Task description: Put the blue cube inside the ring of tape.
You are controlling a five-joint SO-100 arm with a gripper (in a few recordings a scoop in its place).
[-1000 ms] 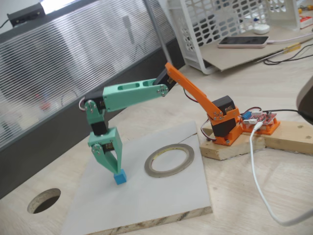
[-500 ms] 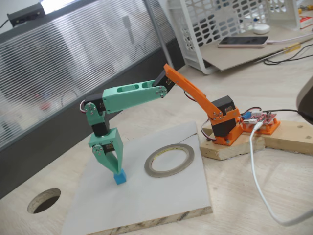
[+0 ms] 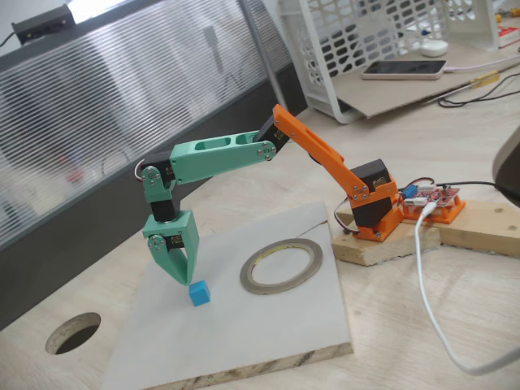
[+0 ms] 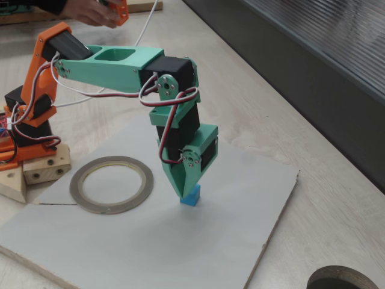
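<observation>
The blue cube (image 3: 199,292) (image 4: 190,195) rests on the pale grey board (image 3: 244,341) (image 4: 120,253). My green gripper (image 3: 183,280) (image 4: 183,192) points straight down with its jaws closed to a point. The tip hangs just above the cube's edge, toward the left in both fixed views, and holds nothing. The ring of tape (image 3: 244,275) (image 4: 148,182) lies flat on the same board. It is about one ring-width from the cube, to the right in one fixed view and to the left in the other. Nothing lies inside it.
A round hole (image 3: 73,333) (image 4: 343,280) is cut in the table beyond the board's corner. The arm's orange base stands on a wooden block (image 3: 382,248) beside the board. A white cable (image 3: 426,292) trails over the table, and a white basket (image 3: 366,41) stands at the back.
The gripper tip has moved off the cube, slightly left in the fixed view. The cube stays on the board where it was.
</observation>
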